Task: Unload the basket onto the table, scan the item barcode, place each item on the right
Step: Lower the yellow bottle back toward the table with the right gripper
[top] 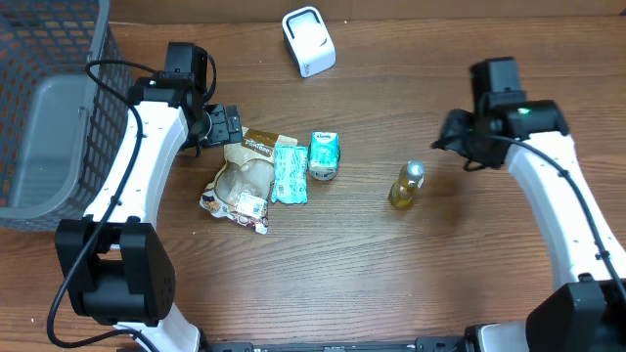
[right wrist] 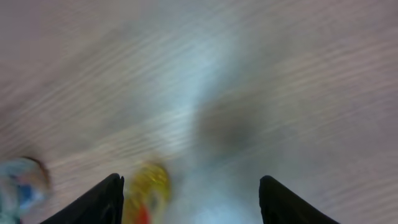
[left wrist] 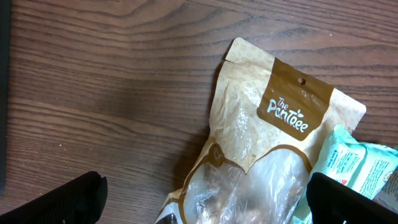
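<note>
A tan snack pouch (left wrist: 261,155) with a brown label (it reads "The PanTree") and a clear window lies flat on the wooden table (left wrist: 93,74). A teal packet (left wrist: 354,168) lies against its right side. The left gripper (left wrist: 204,193) is spread wide, with black fingertips (left wrist: 62,202) in both bottom corners and the pouch's lower part between them.
</note>
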Controlling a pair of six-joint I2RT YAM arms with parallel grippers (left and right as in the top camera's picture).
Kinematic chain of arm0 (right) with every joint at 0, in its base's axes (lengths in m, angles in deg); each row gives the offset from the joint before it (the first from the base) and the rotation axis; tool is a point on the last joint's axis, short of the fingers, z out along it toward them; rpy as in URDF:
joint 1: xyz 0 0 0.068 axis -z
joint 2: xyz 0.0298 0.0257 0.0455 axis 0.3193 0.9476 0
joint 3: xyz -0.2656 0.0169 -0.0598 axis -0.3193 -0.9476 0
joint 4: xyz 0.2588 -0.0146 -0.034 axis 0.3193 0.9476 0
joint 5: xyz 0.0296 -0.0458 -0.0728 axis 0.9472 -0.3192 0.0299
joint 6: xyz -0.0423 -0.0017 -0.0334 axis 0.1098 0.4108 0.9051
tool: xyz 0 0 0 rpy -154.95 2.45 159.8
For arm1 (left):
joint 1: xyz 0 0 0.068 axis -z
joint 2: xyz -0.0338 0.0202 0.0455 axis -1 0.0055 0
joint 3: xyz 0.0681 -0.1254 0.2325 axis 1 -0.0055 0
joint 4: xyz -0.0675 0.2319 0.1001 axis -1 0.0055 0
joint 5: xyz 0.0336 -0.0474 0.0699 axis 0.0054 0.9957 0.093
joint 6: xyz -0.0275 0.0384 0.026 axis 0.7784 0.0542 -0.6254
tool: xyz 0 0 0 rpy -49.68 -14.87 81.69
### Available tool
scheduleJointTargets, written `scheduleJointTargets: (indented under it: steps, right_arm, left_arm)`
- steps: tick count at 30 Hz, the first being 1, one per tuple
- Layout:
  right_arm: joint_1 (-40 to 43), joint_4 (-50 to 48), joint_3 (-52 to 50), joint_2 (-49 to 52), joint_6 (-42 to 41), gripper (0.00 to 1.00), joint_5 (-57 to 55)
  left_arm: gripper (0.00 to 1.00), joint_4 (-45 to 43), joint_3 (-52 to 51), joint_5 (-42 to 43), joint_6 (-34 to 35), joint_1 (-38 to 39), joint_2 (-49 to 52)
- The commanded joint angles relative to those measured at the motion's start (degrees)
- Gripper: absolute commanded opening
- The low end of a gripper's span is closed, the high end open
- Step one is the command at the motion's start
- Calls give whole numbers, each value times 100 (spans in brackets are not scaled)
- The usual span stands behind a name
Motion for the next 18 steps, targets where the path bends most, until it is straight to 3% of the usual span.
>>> scheduleJointTargets:
  steps: [1, 4, 8, 10, 18]
  right_arm:
    - [162, 428, 70, 55, -55, 62, 188]
    - [177, 890, -74, 55, -302, 54, 199]
    - [129, 935, -542, 55, -339, 32, 656]
    - [125, 846, -748, 55, -339, 14, 1060]
    - [28, 153, -1283, 55, -527, 12, 2271]
  left_arm:
    - [100, -2, 66, -33, 17, 2, -44]
    - [100, -2, 66, -33, 17, 2, -44]
    - [100, -2, 66, -33, 17, 2, -44]
    - [100, -2, 66, -33, 17, 2, -44]
    - [100, -2, 66, -33, 17, 2, -44]
